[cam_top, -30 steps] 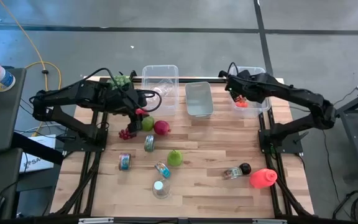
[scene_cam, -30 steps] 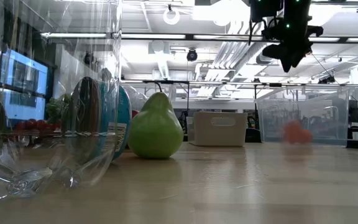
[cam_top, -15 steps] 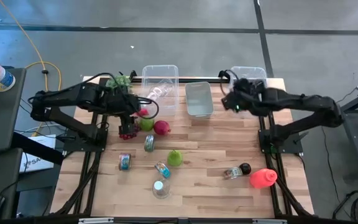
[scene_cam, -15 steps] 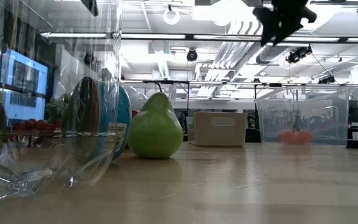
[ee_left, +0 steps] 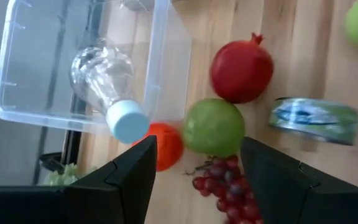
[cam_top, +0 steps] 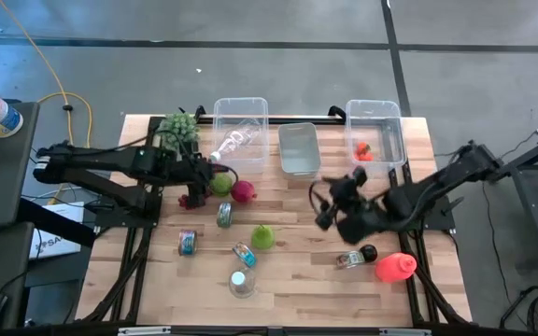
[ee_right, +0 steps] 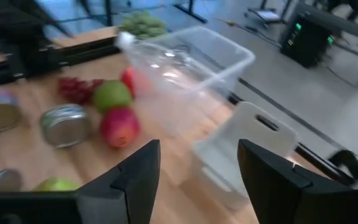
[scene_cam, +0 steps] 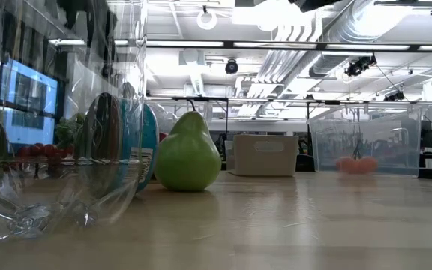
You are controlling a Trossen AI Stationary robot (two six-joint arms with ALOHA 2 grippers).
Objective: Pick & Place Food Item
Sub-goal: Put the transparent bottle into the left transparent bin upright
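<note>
small red-orange tomato [cam_top: 361, 150] lying in clear bin [cam_top: 389, 115], far right table corner

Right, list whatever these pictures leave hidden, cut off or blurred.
- Low view: the clear bottle up close fills the left side and hides the items behind it.
- Low view: the red item in the right bin is only a smear through its cloudy wall.
- High view: the right gripper is motion-blurred.
- Left wrist view: the grapes are cut off at the bottom edge.

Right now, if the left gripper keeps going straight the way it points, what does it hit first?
Likely the red grapes between the open fingers of the left gripper, with the green apple just beyond. Depth is unclear, so the order is a guess.
</note>
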